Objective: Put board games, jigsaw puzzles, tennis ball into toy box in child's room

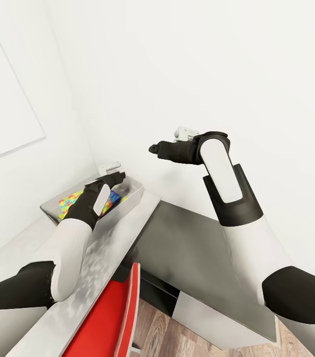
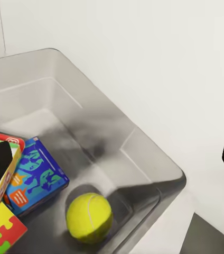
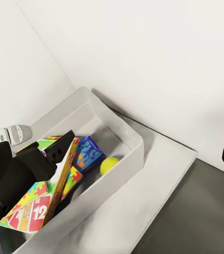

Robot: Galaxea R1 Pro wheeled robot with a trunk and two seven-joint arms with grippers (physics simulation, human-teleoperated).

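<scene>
**Toy box holds the toys; my left gripper is over it**

The toy box (image 1: 136, 194) sits at the far end of the light grey table (image 1: 105, 258), hard against the white wall, at about 8 to 9 o'clock from the middle of my head view. In my left wrist view the tennis ball (image 2: 89, 217) rests on the bin floor near one corner. Just beside it, at its 9 o'clock, lies the blue board game with orange drawings (image 2: 33, 177), propped at a slant. A jigsaw puzzle (image 2: 2, 232) shows its yellow, red and green pieces at the 8 o'clock edge of that view.

From my right wrist camera I see the whole bin from above: the "SKIP-BO" board game (image 3: 31, 214) is tilted up with its red number cards showing. This yellow-edged box (image 3: 63, 177) is right against my left gripper (image 3: 59, 151). Whether my left jaws are pinching that box or merely sitting next to it I cannot tell.

My left gripper hangs over the bin's open top, my forearm crossing the near rim. My right gripper (image 1: 153, 148) is raised well apart from the bin, at its 1 o'clock in the head view, pointing toward the wall; how its jaws stand I cannot tell. A dark grey cabinet top (image 1: 197, 258) adjoins the table, and a red chair back (image 1: 109, 317) stands at 6 o'clock.
</scene>
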